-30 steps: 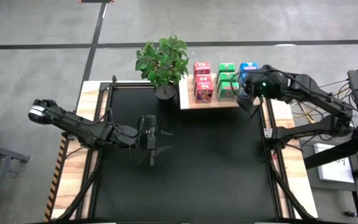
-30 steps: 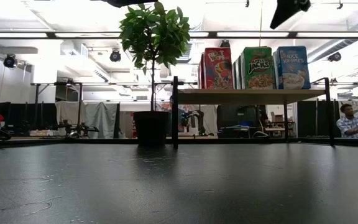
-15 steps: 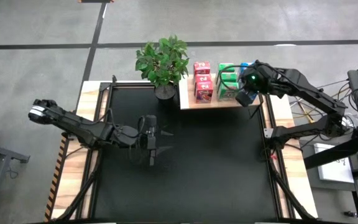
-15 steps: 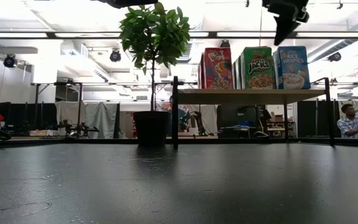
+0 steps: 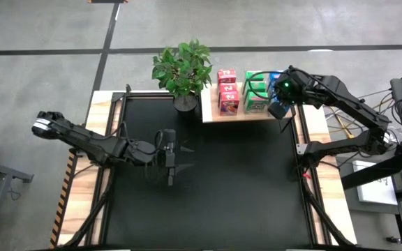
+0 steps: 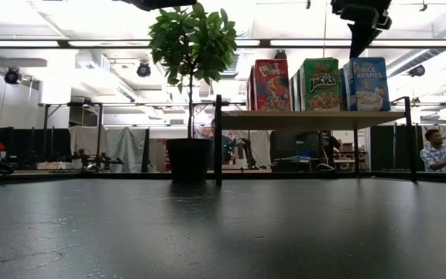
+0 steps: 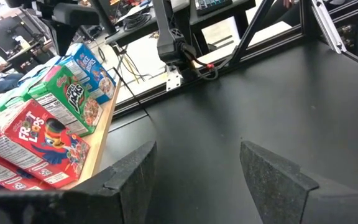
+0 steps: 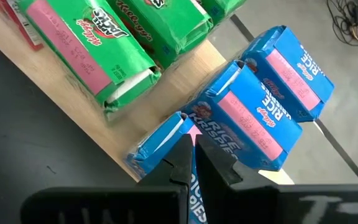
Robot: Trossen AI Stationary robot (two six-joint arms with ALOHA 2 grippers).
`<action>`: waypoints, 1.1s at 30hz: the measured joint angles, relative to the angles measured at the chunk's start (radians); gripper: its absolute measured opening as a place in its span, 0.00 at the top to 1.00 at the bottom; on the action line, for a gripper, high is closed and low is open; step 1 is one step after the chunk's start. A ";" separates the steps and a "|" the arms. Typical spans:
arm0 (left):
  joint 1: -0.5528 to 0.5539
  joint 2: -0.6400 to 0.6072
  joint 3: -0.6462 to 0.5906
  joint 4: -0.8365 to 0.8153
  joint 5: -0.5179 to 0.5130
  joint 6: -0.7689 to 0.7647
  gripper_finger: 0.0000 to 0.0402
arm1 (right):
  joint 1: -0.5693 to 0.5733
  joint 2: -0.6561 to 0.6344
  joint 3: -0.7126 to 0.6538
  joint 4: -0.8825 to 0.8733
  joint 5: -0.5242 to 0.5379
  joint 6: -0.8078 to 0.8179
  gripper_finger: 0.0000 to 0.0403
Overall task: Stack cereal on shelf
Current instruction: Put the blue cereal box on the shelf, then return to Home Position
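The cereal boxes stand upright in three rows on the pale wood shelf (image 5: 211, 116) at the table's far right: pink-red (image 6: 272, 84), green (image 6: 321, 84) and blue (image 6: 366, 84). My right gripper (image 8: 194, 152) is shut. It points steeply down at the top of the front blue box (image 8: 157, 146), by that box's raised flap. In the low view the right gripper's tip (image 6: 360, 48) hangs just over that box. My left gripper (image 7: 197, 162) is open and holds nothing. It hovers over the black tabletop left of centre (image 5: 173, 155). My right gripper's shut fingertips (image 8: 184, 144) come from above, slanting down, at the front blue box's top edge (image 8: 174, 124) next to the second blue box. I cannot tell whether they touch it. The box stands upright on the shelf.
A potted plant (image 5: 182, 70) stands just left of the shelf at the table's far edge. The shelf sits raised on dark posts (image 6: 217, 139). The black tabletop (image 5: 236, 181) stretches between the arms. A person (image 6: 437, 151) sits in the room beyond the table.
My right gripper has swung a little toward the table's left and come down over the blue boxes. It has tipped to point more steeply downward. It has stayed shut throughout.
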 joint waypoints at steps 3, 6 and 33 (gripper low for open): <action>0.000 0.000 0.000 0.000 0.000 0.000 0.46 | 0.000 -0.001 0.000 0.001 0.005 -0.005 0.97; 0.000 0.000 0.000 0.000 0.000 0.000 0.46 | 0.000 -0.001 0.006 0.009 0.006 -0.007 0.97; 0.104 -0.030 0.008 -0.240 -0.173 -0.118 0.46 | 0.332 -0.324 -0.187 0.487 -0.132 -0.080 0.97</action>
